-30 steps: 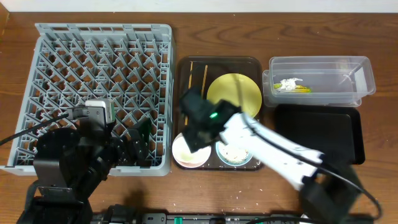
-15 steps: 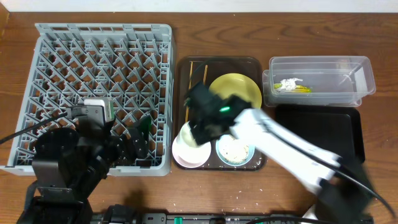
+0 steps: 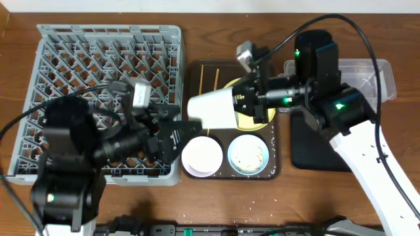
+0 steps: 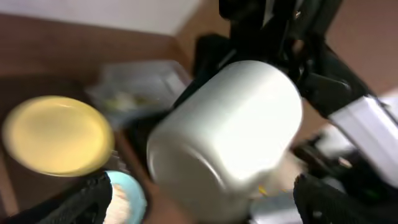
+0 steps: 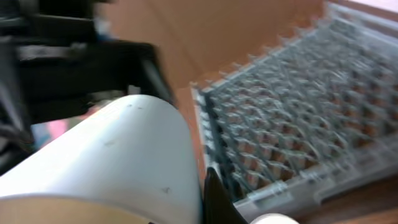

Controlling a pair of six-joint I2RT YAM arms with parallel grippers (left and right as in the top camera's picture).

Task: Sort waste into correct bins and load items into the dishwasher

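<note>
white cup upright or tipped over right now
Tipped: the white cup lies sideways in the air, held by the right gripper above the brown tray.

The left arm (image 3: pixel 65 141) is black with a white link at its base, built of blocky, rounded joint housings. A silver-grey camera block (image 3: pixel 139 93) is mounted at its wrist, and a thin black cable (image 3: pixel 65 98) loops along it. The left claw (image 3: pixel 178 136) has matte black fingers (image 4: pixel 93 196). The right arm (image 3: pixel 367 157) has a glossy white, tapered link under black cylindrical joints, which carry small green lights (image 3: pixel 338 105). A long black lead (image 3: pixel 331 18) arcs over it. A second silver camera housing (image 3: pixel 246 54) sits at its wrist, beside the black right claw (image 3: pixel 239 105).
</note>
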